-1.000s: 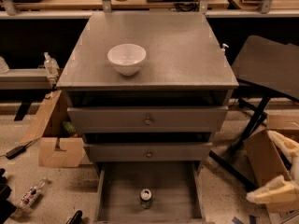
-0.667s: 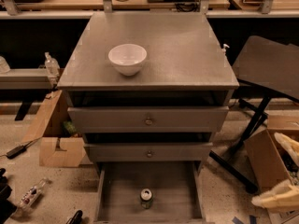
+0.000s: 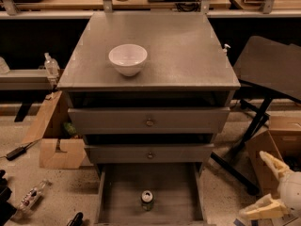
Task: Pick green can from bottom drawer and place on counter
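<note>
The green can (image 3: 147, 200) stands upright on the floor of the open bottom drawer (image 3: 176, 192), near its front middle, with its silver lid showing. The grey speckled counter (image 3: 188, 46) tops the cabinet and carries a white bowl (image 3: 128, 59). My gripper (image 3: 252, 185) is at the lower right, well to the right of the drawer and about level with it. Its cream fingers (image 3: 273, 165) are spread apart and hold nothing.
The two upper drawers (image 3: 149, 121) with brass knobs are closed. A cardboard box (image 3: 263, 149) and a dark folding stand (image 3: 270, 65) are on the right. More cardboard (image 3: 51, 135), a plastic bottle (image 3: 32, 196) and a cable lie on the floor at the left.
My gripper has sunk a little lower and drifted slightly left at the right edge of the view. The can, the bowl and the drawers have not moved.
</note>
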Controlling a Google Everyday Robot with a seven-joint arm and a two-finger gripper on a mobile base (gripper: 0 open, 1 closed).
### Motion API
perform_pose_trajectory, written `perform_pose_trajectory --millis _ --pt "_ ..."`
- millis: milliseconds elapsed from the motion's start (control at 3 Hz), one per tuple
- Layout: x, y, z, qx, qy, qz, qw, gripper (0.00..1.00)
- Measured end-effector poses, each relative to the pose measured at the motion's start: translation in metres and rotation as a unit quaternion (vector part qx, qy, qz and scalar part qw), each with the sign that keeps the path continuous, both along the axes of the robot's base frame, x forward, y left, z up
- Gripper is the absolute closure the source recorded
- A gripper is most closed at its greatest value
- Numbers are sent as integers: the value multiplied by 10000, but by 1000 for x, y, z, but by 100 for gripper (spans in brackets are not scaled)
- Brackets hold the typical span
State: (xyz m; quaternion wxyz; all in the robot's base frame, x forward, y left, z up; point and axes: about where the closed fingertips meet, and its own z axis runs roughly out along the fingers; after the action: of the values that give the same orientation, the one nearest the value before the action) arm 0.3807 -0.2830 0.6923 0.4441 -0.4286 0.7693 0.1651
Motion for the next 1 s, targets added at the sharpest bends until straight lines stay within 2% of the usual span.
perform_pose_trajectory --millis 333,667,1000 --pt "-5 1 -73 266 77 -62 9996 0" --pt "-4 11 -142 467 116 -20 9988 0" --pt "-1 36 -202 511 203 58 9985 0"
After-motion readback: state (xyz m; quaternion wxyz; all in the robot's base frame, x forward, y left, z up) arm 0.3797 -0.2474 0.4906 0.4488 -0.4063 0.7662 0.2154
